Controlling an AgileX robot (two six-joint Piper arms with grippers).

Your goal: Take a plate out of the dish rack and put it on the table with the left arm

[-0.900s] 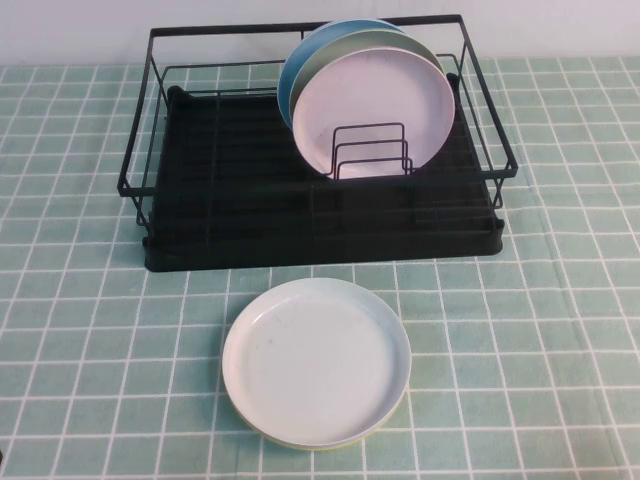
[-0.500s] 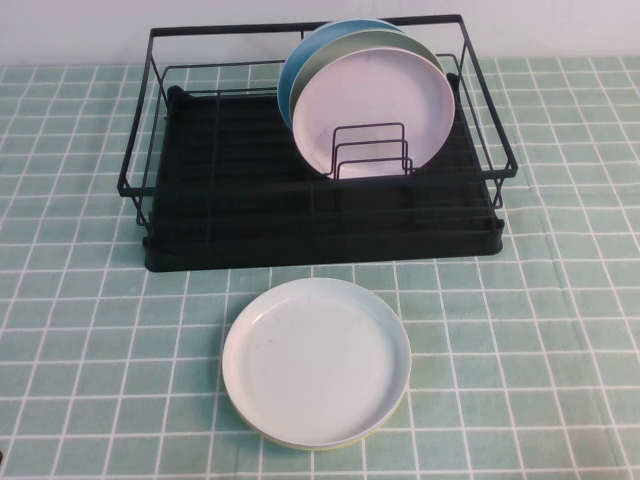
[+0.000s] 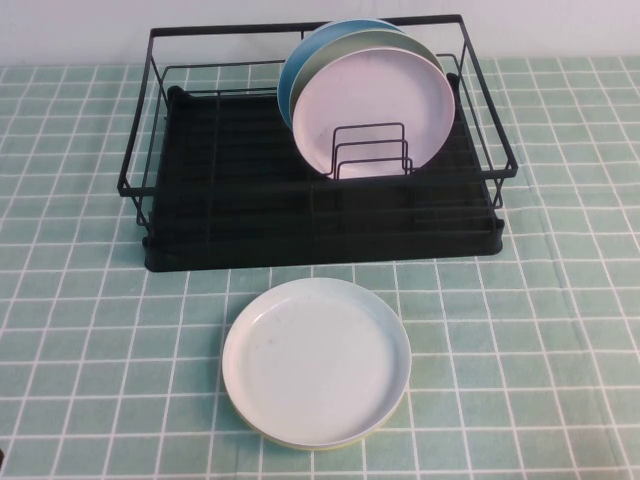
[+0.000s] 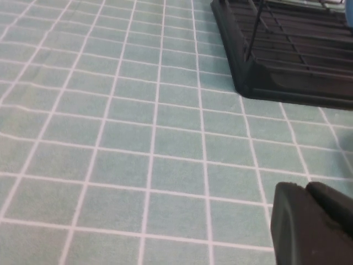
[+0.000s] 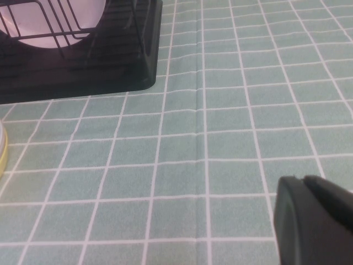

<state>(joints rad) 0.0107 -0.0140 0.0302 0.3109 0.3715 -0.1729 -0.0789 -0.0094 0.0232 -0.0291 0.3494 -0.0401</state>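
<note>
So far nothing of the task is done. The round pale pink plate [image 3: 373, 110] stands upright at the front of a stack of plates inside the black wire dish rack [image 3: 320, 215], leaning behind its small dividers. A white-bluish plate with a yellowish underside [image 3: 316, 361] lies on the mint-green gridded desk [image 3: 80, 330], just before the rack. My left gripper [image 4: 312, 226] hangs low over bare cloth beside the rack's corner; my right gripper [image 5: 314, 221] likewise, parked. Both are clenched, holding nothing. Reaching, grasping, lifting and placing all remain.

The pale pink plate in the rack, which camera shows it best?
The high view: the pink plate stands whole at the front of the stack in the dish rack. The right wrist view catches only part of it behind wires; the left wrist view shows none.
</note>
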